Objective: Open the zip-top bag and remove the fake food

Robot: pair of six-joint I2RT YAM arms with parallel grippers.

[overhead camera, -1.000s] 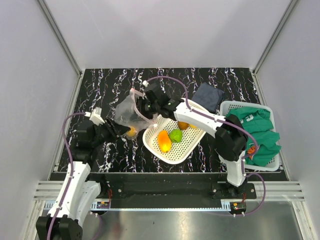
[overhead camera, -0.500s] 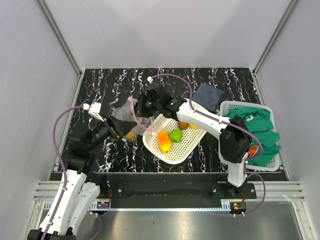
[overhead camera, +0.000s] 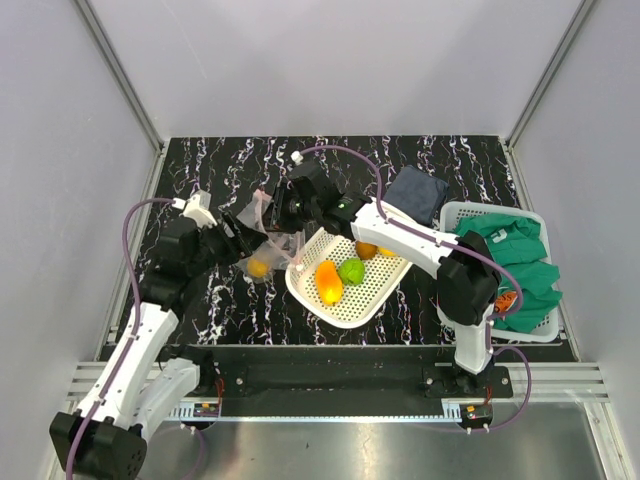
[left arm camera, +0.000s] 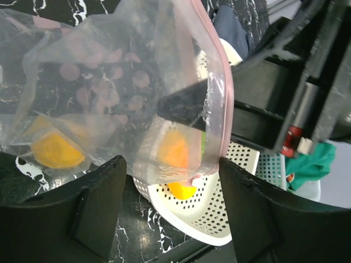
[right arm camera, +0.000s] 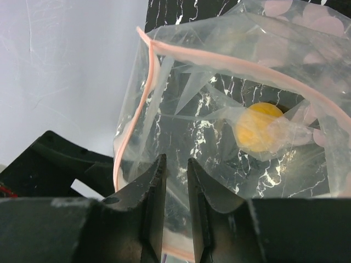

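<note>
The clear zip-top bag (overhead camera: 268, 238) with a pinkish zip strip (left arm camera: 225, 109) hangs open-mouthed left of the white oval basket (overhead camera: 375, 282). One yellow fruit (overhead camera: 258, 267) lies in the bag's bottom; it also shows in the left wrist view (left arm camera: 56, 152) and the right wrist view (right arm camera: 258, 127). My right gripper (overhead camera: 283, 222) is shut on the bag's film near the rim (right arm camera: 176, 164). My left gripper (overhead camera: 243, 236) is open, its jaws wide apart just below the bag (left arm camera: 171, 162). An orange fruit (overhead camera: 327, 281), a green one (overhead camera: 351, 270) and another orange one (overhead camera: 366, 250) lie in the oval basket.
A white mesh basket (overhead camera: 455, 212) holding green clothing (overhead camera: 515, 262) stands at the right edge. A dark blue folded cloth (overhead camera: 418, 194) lies behind the oval basket. The table has a black marbled top (overhead camera: 210, 170) with grey walls around it.
My left gripper has risen and moved forward, closer under the bag. The bag has drooped a little lower; the right gripper still holds it.
</note>
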